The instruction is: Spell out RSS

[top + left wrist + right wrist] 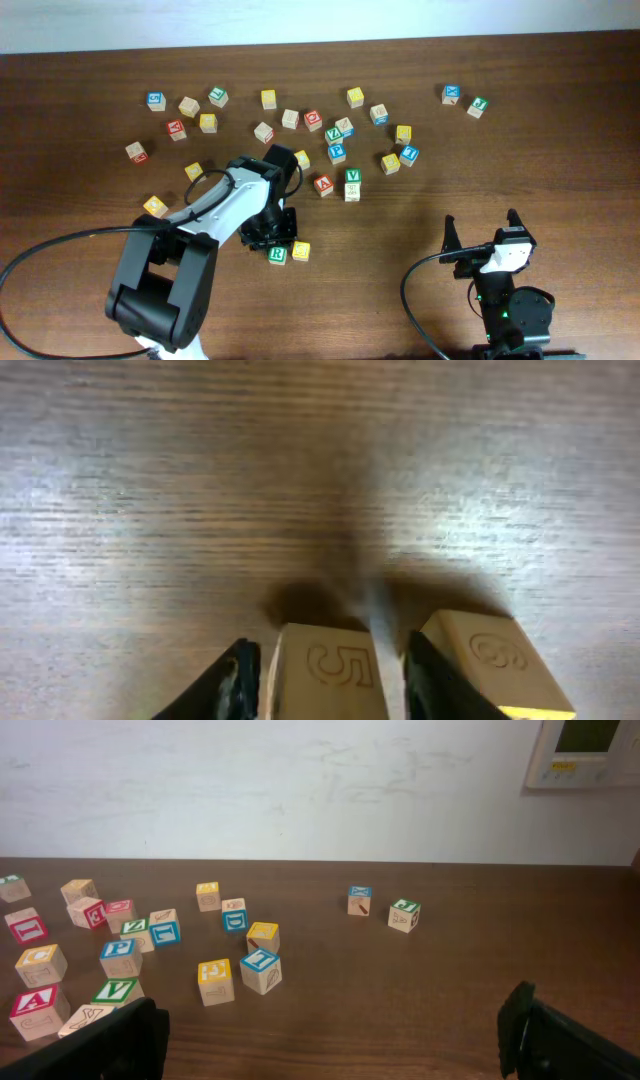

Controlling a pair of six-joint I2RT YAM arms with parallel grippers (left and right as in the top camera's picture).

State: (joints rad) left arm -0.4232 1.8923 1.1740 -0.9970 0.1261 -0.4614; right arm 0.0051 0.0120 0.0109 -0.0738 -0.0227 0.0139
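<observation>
A block with a green R on top (277,254) lies near the table's front, and a yellow-topped block (301,250) lies just to its right. My left gripper (270,238) is low over the R block. In the left wrist view its fingers (330,685) straddle that block (325,665), which shows a carved side figure like a 5 or S, with narrow gaps on both sides. The yellow-topped block (490,660) sits just outside the right finger. My right gripper (481,225) is open and empty at the front right, also in the right wrist view (335,1050).
Several letter blocks are scattered across the back of the table, among them a red A (323,184) and a green V (352,176). Two blocks (452,94) (477,106) lie apart at the back right. A yellow block (155,206) lies left of my left arm.
</observation>
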